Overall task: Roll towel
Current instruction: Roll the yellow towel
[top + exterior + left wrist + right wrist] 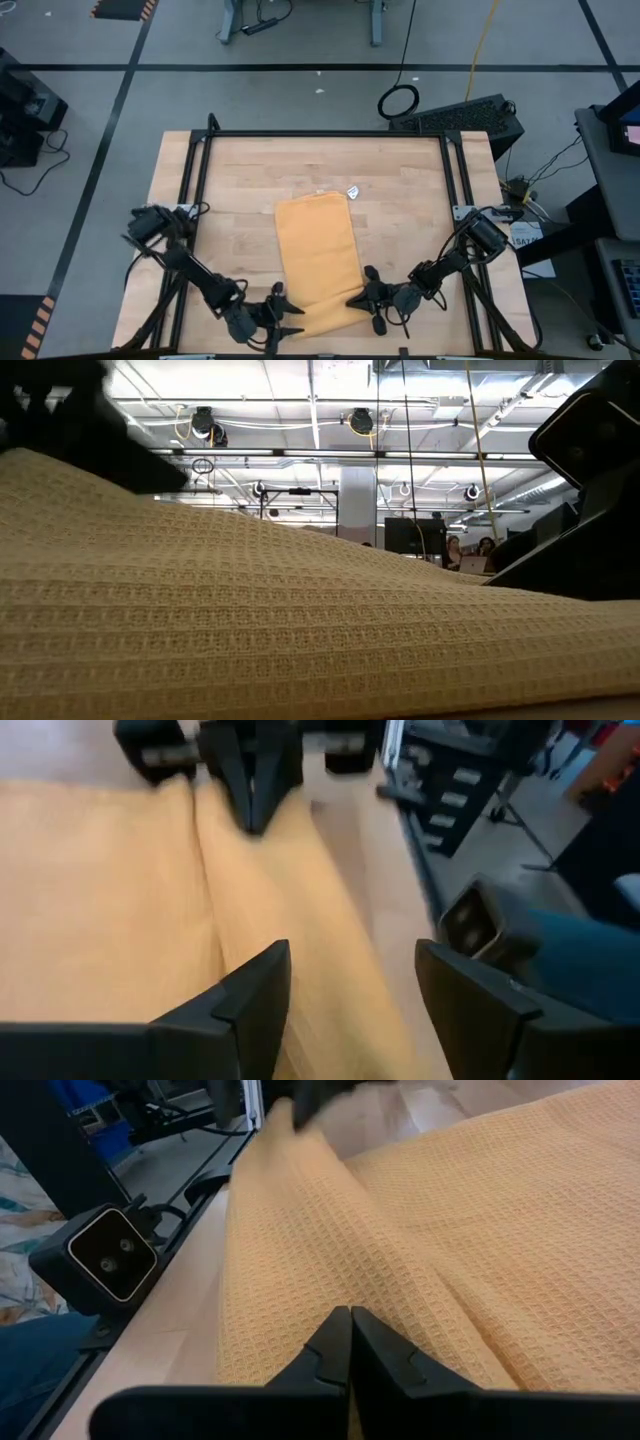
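Both end effectors flank the towel (318,258)'s near edge on the table (410,190).

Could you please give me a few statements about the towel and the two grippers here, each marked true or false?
1. The towel lies on the wooden table. True.
2. The right gripper is wide open. False: its fingers are shut together at the towel's near edge.
3. The left gripper has its fingers spread apart. True.
4. The towel is already rolled into a tight cylinder. False: it mostly lies flat.
5. Both grippers are at the table's far edge. False: both are at the near edge.
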Controlling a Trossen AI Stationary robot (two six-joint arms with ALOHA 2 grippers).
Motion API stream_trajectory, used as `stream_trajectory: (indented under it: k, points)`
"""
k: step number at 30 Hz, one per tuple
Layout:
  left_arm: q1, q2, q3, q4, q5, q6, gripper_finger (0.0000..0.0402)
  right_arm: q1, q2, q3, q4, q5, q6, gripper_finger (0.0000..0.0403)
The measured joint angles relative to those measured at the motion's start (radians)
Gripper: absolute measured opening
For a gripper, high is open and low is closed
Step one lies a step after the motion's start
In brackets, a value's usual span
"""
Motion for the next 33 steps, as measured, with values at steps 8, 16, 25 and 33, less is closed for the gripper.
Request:
stream_trajectory:
  k: [8, 16, 25, 33]
  points:
    - [0.0, 0.089, 0.007, -0.091, -0.023, -0.097, 0.0135, 0.006, 0.001, -0.001, 0.006, -0.006, -0.037, 0.0]
    - [0.004, 0.079, 0.01, -0.216, -0.031, -0.105, 0.0079, 0.032, -0.143, -0.004, -0.038, -0.012, -0.189, 0.0007]
    - [0.045, -0.031, 0.007, -0.474, 0.047, -0.017, 0.0078, 0.038, -0.318, -0.002, -0.335, -0.006, -0.283, 0.0042]
    - [0.068, -0.103, 0.005, -0.623, 0.087, 0.003, 0.0078, 0.084, -0.315, -0.002, -0.491, 0.038, -0.37, 0.013]
